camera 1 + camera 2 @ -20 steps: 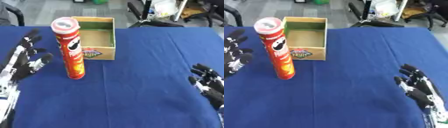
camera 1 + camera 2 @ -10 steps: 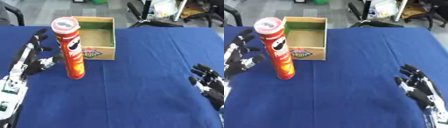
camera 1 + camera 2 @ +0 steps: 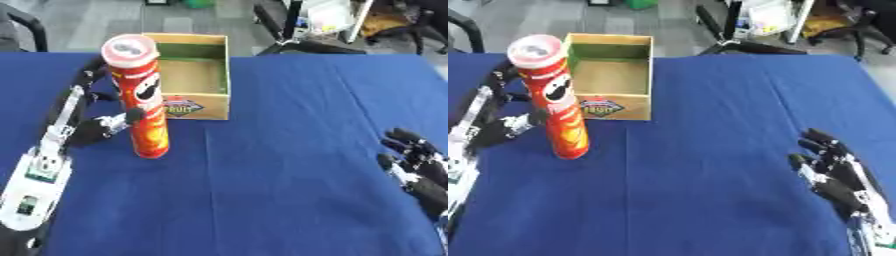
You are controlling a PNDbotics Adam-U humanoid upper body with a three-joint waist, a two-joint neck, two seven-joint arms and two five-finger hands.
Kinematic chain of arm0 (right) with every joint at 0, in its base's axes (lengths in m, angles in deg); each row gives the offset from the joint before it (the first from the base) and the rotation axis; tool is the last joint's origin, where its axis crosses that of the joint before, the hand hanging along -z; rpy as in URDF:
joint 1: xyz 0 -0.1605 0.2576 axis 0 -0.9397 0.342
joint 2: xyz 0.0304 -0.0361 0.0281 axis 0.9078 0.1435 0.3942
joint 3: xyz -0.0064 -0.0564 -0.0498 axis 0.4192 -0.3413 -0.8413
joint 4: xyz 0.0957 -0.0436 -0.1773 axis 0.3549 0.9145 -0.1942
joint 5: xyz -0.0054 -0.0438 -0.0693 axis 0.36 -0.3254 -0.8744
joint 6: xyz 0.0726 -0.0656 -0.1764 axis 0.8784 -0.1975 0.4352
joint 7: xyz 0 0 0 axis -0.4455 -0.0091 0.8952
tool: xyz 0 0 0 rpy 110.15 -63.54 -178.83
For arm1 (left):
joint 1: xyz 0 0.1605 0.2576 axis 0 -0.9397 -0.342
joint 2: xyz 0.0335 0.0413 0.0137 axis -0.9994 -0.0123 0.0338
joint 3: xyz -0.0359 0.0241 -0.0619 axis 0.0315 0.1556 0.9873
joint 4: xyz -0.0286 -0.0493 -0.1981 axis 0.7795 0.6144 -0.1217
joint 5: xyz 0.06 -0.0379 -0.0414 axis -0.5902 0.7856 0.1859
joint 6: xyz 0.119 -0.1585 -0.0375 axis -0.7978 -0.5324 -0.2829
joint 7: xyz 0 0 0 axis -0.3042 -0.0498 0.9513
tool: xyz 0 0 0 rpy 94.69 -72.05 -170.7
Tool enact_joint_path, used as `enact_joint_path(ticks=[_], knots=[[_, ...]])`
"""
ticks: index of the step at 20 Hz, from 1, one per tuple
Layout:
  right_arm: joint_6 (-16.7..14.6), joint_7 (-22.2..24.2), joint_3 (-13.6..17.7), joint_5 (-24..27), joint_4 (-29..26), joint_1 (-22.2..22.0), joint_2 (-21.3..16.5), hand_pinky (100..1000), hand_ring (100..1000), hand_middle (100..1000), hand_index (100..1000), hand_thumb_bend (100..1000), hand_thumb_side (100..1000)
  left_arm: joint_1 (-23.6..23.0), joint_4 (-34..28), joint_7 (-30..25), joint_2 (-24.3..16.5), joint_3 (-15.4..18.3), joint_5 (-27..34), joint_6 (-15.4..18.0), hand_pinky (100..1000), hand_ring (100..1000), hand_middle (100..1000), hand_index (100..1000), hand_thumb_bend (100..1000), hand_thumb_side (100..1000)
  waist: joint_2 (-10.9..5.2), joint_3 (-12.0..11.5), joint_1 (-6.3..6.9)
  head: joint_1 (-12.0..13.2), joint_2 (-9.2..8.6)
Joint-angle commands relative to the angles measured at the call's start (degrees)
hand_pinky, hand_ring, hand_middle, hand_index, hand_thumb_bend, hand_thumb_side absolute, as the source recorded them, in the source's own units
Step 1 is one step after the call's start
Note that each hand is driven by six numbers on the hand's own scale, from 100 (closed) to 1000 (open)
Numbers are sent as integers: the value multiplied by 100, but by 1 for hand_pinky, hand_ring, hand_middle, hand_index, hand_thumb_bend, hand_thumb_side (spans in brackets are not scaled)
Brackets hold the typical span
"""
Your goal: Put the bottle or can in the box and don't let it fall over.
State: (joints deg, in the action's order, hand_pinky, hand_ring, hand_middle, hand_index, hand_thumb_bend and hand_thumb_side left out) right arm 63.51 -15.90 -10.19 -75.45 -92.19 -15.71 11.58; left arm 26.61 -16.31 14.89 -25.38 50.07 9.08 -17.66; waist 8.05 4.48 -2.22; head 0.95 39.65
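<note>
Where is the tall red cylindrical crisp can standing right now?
The tall red crisp can stands upright on the blue tablecloth, left of centre, just in front of the open cardboard box, with the left hand beside it.

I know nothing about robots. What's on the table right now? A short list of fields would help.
can: red tube, upright on the blue cloth, outside the box
box: open cardboard, empty, just behind the can
left hand: beside the can, thumb touching it, fingers not closed round it
right hand: open, idle at lower right
</note>
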Motion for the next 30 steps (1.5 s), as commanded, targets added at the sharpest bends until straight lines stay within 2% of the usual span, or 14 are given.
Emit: enact_joint_path(ticks=[1,10,30], knots=[[-10,20,12,-3,-76,71,-81,805,896,837,856,419,123,132,35,62,18,-13,83,-12,734,988,1000,1000,877,611,-94,12,7,18,-18],[-12,30,9,-2,-67,70,-78,806,897,837,856,419,123,233,272,70,113,-39,246,-53,740,986,1000,1000,843,632,-91,35,2,33,-21],[-6,44,3,15,-62,65,-71,805,896,836,855,419,121,436,576,114,246,-55,157,3,753,987,1000,1000,833,653,-87,72,1,54,-20]])
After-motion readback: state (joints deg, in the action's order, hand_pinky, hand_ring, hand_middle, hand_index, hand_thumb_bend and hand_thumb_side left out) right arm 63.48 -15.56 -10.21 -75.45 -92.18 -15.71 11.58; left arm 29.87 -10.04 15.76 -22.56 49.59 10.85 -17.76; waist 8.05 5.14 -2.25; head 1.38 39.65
